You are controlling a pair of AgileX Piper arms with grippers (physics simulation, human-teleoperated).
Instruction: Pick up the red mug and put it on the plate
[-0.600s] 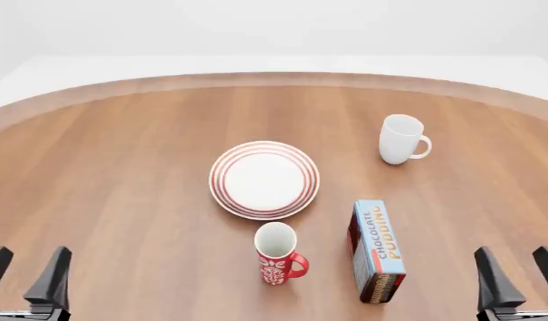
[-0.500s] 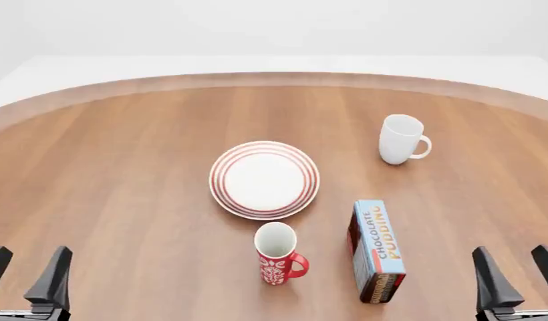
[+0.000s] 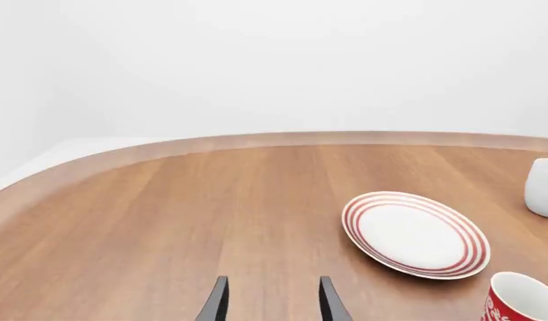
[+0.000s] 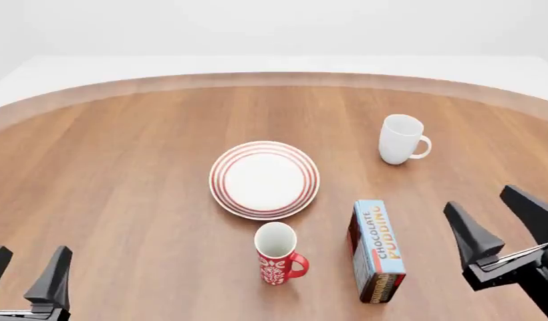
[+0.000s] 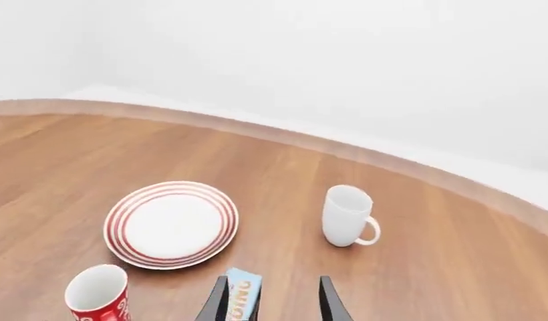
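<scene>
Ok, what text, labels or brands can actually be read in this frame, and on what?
"CHOCOLATE PUDDING": on the top face of the pudding box, front view.
Partial orange letters on the same box in the right wrist view: cut off, unreadable.
The red mug carries only a white ornamental pattern, no words.

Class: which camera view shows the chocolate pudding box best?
The front view: the whole chocolate pudding box shows, label readable. The right wrist view catches only its top end, partly behind a finger; the left wrist view misses it entirely.

Round wooden table (image 4: 122,167), seemingly plain white surroundings.
</scene>
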